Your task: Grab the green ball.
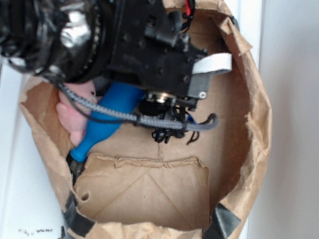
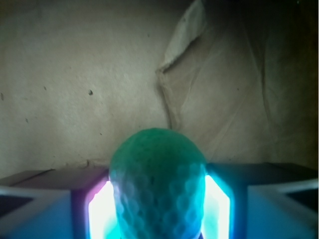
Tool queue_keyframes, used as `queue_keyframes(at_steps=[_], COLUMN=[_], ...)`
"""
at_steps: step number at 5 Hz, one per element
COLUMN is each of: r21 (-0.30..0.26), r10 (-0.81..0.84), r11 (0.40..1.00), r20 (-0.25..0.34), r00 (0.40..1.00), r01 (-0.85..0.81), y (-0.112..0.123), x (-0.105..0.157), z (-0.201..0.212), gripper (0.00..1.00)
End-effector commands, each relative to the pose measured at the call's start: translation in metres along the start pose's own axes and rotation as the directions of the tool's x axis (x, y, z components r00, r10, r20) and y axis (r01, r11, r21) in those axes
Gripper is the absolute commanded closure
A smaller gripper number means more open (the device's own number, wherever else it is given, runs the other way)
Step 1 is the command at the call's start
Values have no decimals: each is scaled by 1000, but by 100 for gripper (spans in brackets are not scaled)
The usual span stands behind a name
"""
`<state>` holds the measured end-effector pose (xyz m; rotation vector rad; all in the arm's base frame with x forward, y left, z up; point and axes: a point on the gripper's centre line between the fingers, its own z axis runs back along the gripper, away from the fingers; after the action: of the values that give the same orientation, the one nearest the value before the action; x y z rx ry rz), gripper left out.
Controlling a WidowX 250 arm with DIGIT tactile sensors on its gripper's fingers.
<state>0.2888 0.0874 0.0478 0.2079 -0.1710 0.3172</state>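
- The green ball (image 2: pixel 157 184) sits between the jaws of the gripper (image 2: pixel 158 209), which are closed on it, both pads touching its dimpled sides.
- It hangs inside the brown paper bag (image 1: pixel 248 141), above the bag's creased floor.
- A blue bowling pin (image 1: pixel 107 119) lies inside the bag by its rim, under the arm.

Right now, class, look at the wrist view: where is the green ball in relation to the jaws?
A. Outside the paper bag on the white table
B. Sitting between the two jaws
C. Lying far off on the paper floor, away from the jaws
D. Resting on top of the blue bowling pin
B: in the wrist view the dimpled green ball fills the gap, with one of the jaws close on each side of it.
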Motion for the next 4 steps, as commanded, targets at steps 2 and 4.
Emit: queue_keyframes(at_steps=[2, 4], r21=[-18, -73], r10=[-147, -254], r11=[989, 963], r20=[101, 93], r00=[984, 963], r01=[150, 261], y=[-37, -44], x=[42, 38], z=[111, 137], gripper=[100, 100])
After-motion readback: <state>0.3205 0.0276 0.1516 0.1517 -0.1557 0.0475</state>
